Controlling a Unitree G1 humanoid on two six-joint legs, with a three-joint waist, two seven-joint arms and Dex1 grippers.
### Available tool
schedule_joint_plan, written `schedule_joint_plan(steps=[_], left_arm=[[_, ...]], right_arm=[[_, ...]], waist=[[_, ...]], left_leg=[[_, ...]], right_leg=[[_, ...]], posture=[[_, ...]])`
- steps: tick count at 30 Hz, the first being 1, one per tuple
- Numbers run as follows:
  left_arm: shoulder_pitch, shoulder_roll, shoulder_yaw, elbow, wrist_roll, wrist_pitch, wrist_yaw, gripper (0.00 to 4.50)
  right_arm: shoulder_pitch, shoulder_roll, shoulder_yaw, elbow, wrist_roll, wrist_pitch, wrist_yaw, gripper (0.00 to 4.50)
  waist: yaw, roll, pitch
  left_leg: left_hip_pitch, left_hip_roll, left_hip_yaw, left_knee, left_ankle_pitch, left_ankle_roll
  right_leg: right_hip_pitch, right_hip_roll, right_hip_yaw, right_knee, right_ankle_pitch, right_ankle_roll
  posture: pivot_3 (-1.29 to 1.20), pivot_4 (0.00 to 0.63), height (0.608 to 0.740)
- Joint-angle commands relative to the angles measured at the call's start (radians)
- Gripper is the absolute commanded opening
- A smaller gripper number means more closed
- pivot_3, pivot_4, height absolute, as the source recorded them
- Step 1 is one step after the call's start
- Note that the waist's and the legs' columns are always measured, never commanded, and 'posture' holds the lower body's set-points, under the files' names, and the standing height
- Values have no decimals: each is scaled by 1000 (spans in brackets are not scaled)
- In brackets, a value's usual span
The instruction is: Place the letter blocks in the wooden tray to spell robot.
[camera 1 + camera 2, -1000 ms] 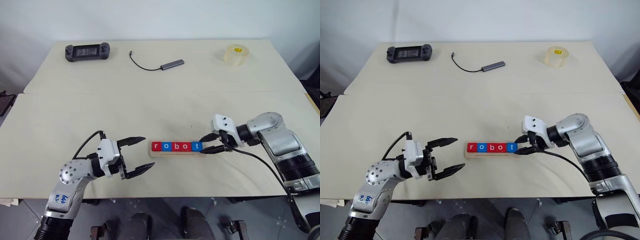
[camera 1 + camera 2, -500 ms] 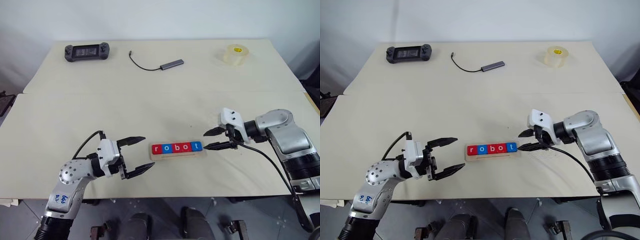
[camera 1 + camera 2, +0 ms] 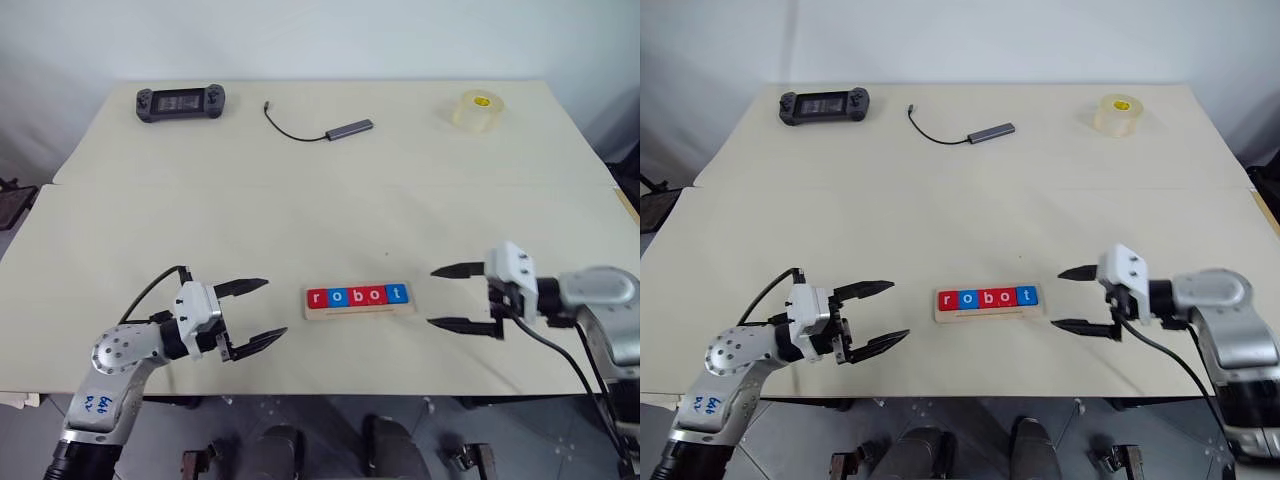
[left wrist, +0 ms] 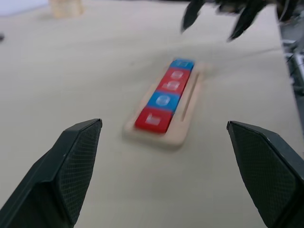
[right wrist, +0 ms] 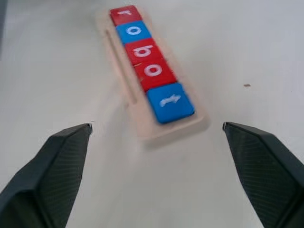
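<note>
On tabletop, mid-front: tray (image 3: 358, 309) holds five blocks (image 3: 358, 295) reading r-o-b-o-t. Left gripper (image 3: 250, 314) and right gripper (image 3: 448, 297) flank it — both jaws wide, gripping nothing.

Five letter blocks (image 3: 358, 296) are sitting in one tray (image 3: 358, 312): three red, two blue. One controller (image 3: 180, 102), one hub (image 3: 349, 129) and one tape roll (image 3: 475, 109) are lying farther back.
</note>
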Motion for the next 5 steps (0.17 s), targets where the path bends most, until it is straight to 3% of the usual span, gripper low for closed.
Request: schedule_joint_plan(steps=[1,5], left_arm=[[-6,10,33,1,-24,-13,-21,4500],[-25,16,48,42,7,-55,-30,4500]], right_arm=[[18,-14,-66,-37,46,-37,-9,4455],[54,-3,-84,-57,68,-25,-36,4455]], waist=[[-1,0,0],[-2,0,0]], left_leg=[[0,0,0,0,0,0],[1,1,0,0,0,0]], right_leg=[[0,0,0,0,0,0],[0,0,0,1,0,0]], posture=[[0,150,740],[0,150,740]])
